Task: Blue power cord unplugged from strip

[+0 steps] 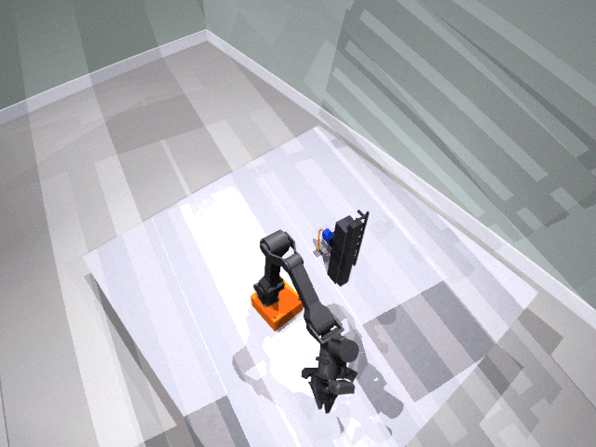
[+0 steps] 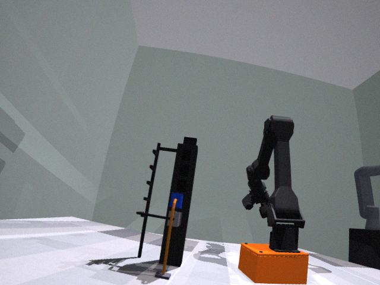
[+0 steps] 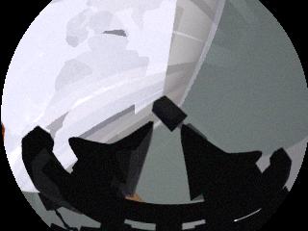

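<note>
The black power strip (image 1: 341,254) (image 2: 174,245) stands upright, slightly tilted, on the white surface. The blue plug (image 1: 327,235) (image 2: 179,198) sits against the strip's face, above a grey plug (image 2: 176,219). An orange cord (image 1: 318,240) (image 2: 167,242) runs from the blue plug down to a small grey foot (image 2: 162,275). My gripper (image 1: 323,409) (image 3: 167,126) is partly open and empty, far from the plug, on the other side of the orange base in the top view. How deep the blue plug sits in the strip cannot be told.
The orange base (image 1: 277,312) (image 2: 276,266) carries the arm. A thin black rail with pegs (image 2: 150,196) stands behind the strip, joined to it by bars. A black box (image 2: 364,248) with a grey bent shape on it is at the right of the exterior view. A dark block shows beyond my fingertips in the wrist view.
</note>
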